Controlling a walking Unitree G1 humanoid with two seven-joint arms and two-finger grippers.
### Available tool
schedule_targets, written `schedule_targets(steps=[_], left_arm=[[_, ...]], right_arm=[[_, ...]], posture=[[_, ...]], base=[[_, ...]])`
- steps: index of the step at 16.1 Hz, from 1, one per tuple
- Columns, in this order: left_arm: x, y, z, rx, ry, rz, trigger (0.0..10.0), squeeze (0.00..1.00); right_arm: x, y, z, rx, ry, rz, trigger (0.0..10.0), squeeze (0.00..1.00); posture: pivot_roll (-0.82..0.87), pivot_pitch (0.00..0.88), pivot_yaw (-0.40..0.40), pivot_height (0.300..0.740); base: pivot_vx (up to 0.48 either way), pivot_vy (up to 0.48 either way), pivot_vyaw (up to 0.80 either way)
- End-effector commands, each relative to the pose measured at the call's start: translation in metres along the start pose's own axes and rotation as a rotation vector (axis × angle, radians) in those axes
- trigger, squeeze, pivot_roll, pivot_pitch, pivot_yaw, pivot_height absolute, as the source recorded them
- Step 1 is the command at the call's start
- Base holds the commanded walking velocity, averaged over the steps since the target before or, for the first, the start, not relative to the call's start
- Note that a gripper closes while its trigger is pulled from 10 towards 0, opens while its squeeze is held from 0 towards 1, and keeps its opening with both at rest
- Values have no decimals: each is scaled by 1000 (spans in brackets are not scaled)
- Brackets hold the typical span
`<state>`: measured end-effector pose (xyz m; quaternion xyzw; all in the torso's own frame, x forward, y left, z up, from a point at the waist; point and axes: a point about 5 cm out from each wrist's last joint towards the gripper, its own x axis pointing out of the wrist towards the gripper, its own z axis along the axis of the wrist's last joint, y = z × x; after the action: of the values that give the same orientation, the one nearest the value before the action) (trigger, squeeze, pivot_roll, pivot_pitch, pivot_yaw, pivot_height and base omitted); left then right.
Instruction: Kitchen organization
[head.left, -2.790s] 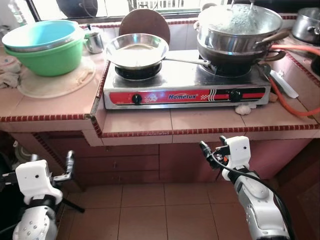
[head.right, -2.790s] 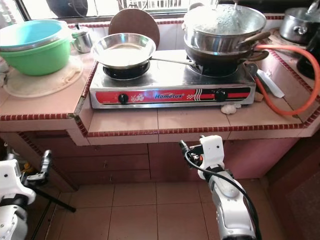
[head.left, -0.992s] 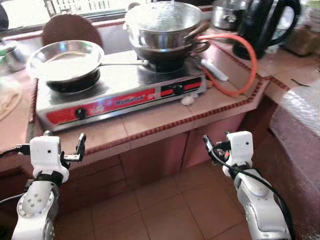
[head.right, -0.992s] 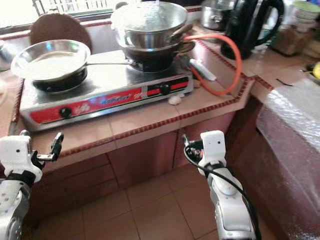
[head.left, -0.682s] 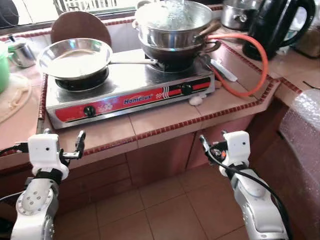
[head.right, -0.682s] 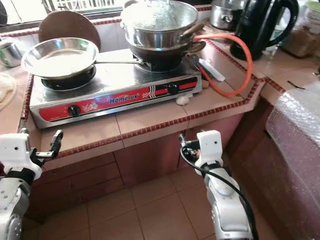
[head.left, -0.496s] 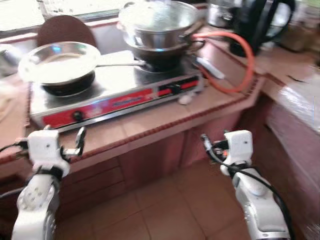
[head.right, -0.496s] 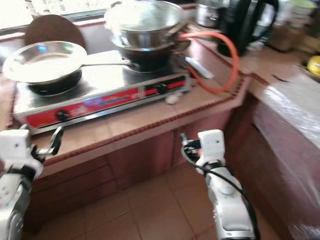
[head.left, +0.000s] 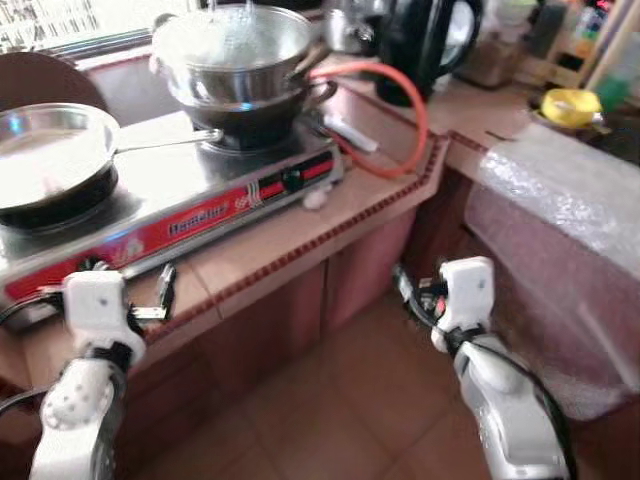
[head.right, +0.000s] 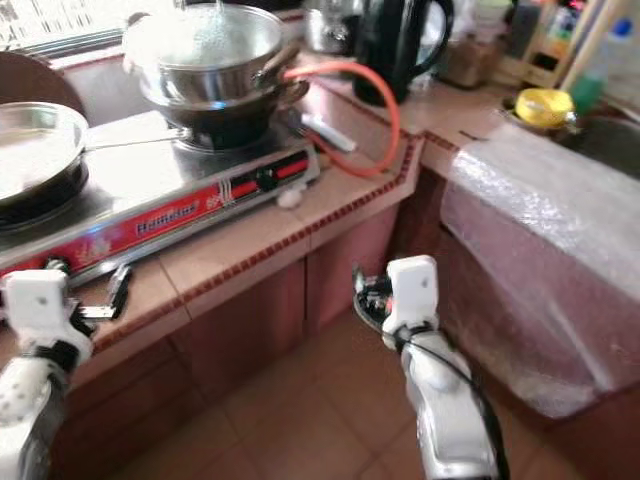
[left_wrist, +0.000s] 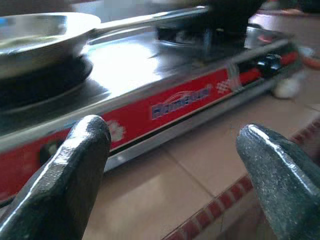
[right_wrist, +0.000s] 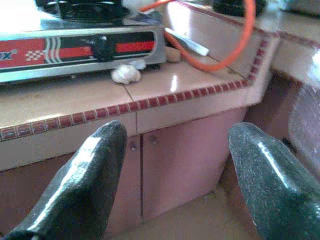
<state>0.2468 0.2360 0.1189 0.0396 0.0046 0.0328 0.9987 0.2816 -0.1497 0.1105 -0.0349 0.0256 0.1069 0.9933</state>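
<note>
At a tiled kitchen worktop (head.left: 300, 235), I stand with both arms raised low in front of the cabinets. My left pincer (head.left: 160, 295) hangs open and empty at the worktop's front edge, its fingers (left_wrist: 75, 165) spread wide just before the red-fronted gas stove (head.left: 200, 205). My right pincer (head.right: 362, 292) is likewise open and holds nothing, hovering below the worktop edge in front of the pink cabinet doors (right_wrist: 185, 155). On the stove's left burner sits a shallow steel pan (head.left: 45, 150) with its long handle pointing toward the right burner, where a steel pot (head.left: 235, 50) rests stacked on a dark wok (head.left: 255, 112). A small pale lump, possibly garlic (right_wrist: 126, 74), lies on the tiles just beside the stove's front right corner. An orange gas hose (head.left: 400, 105) loops across the worktop from the stove toward a black kettle (head.left: 420, 45) standing at the back. To my right, a surface wrapped in bubble plastic (head.left: 560, 215) juts out, with a yellow bowl-like item (head.right: 545, 105) beyond it, too blurred to identify further.
</note>
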Motion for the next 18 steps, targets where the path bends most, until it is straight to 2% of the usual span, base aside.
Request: schedule_targets(steps=[1, 18], left_arm=[[2, -4, 5, 3, -23, -17, 10000, 0], [-1, -18, 0, -24, -12, -52, 10000, 0]], right_arm=[[-1, -9, 1, -10, 5, -33, 10000, 0], [-1, -7, 2, 4, -2, -46, 10000, 0]], posture=[[-117, 71, 51, 740], [-123, 83, 51, 740]], base=[[0, 0, -800], [0, 0, -800]])
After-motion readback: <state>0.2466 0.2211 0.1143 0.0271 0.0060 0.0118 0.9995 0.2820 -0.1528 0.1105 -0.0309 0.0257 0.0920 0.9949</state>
